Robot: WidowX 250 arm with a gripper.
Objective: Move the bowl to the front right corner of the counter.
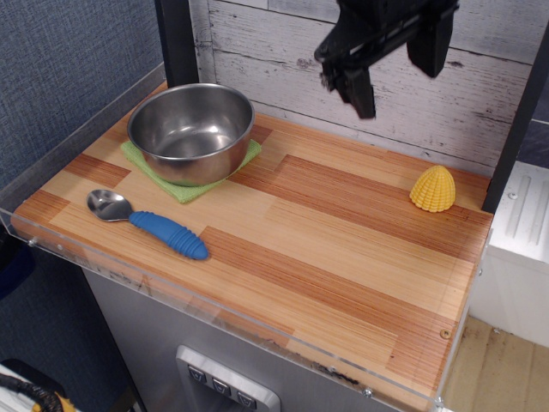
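The shiny steel bowl (190, 130) sits upright on a green cloth (185, 184) at the back left of the wooden counter (343, 257). My black gripper (396, 73) hangs open and empty high above the back of the counter, well to the right of the bowl. Its left finger (358, 90) and right finger (431, 43) stand far apart. The front right corner of the counter is bare wood.
A spoon with a blue ribbed handle (153, 225) lies at the front left. A yellow toy corn (433, 189) stands at the back right. Clear acrylic edges the counter. A black post (177, 41) rises behind the bowl, before a white plank wall.
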